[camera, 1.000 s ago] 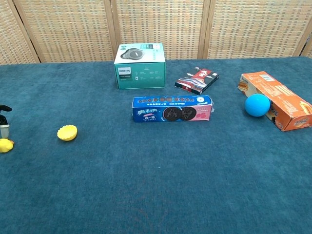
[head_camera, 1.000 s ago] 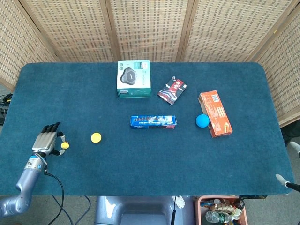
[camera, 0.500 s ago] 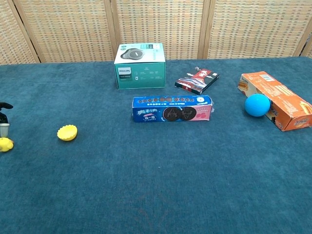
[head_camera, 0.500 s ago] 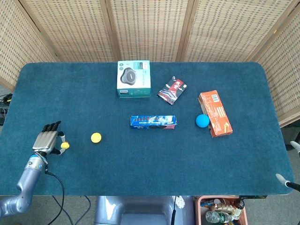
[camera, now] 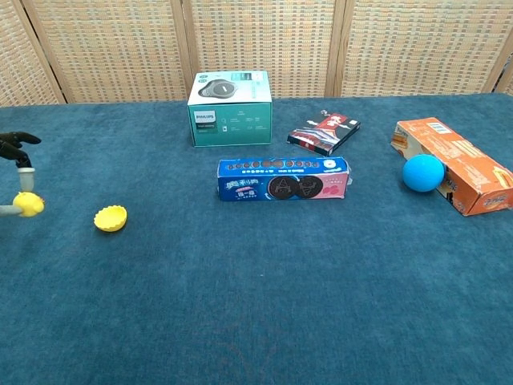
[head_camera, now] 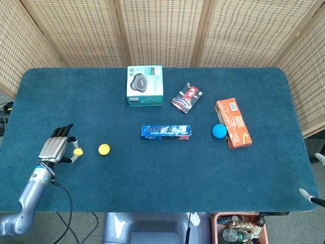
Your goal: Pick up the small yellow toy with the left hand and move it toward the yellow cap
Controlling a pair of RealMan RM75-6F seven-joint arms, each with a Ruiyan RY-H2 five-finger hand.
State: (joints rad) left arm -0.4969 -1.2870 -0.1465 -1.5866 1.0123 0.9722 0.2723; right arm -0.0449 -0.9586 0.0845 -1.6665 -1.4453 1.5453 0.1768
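Note:
My left hand (head_camera: 57, 148) hovers over the table's left side and pinches the small yellow toy (head_camera: 77, 151) between thumb and a finger, its other dark-tipped fingers spread. In the chest view the small yellow toy (camera: 30, 204) shows at the far left edge, lifted off the cloth, with only my left hand's fingertips (camera: 16, 144) visible. The yellow cap (head_camera: 104, 149) lies on the blue cloth a short way right of the toy, and the yellow cap (camera: 111, 218) is apart from it. My right hand is not in the chest view; only its fingertips show at the right edge of the head view.
A teal Philips box (head_camera: 145, 85) stands at the back, a red-black packet (head_camera: 186, 97) beside it. A blue cookie pack (head_camera: 166, 132) lies mid-table. A blue ball (head_camera: 219, 131) touches an orange carton (head_camera: 232, 123) on the right.
My left hand has risen and moved right with the yellow toy pinched in it, bringing the toy closer to the yellow cap. Everything else on the table stayed put.

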